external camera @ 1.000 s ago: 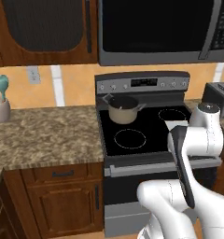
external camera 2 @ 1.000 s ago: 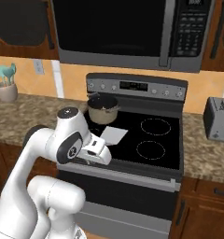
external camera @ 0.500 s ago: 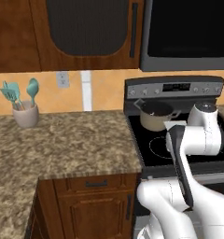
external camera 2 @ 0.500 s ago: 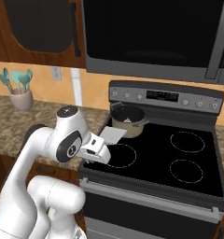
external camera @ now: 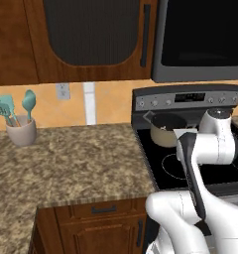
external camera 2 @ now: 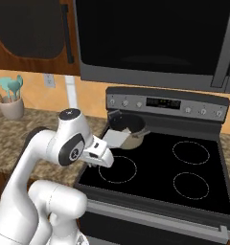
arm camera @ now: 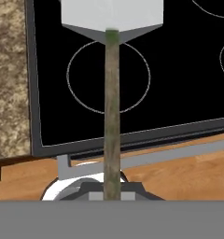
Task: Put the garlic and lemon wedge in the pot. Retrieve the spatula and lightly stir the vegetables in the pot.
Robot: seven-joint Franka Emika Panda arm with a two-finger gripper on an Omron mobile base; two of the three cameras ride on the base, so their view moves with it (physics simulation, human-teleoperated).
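The pot (external camera 2: 129, 130) stands on the stove's (external camera 2: 193, 191) back-left burner. Our end effector (external camera 2: 101, 155) grasps the spatula (arm camera: 112, 93), blade near the pot; we judge only the stirring is left.

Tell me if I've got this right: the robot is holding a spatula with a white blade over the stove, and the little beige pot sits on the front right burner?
Not quite. The pot sits on the back left burner, as the right base view shows. The rest holds: the gripper holds the spatula, its white blade out over the stove.
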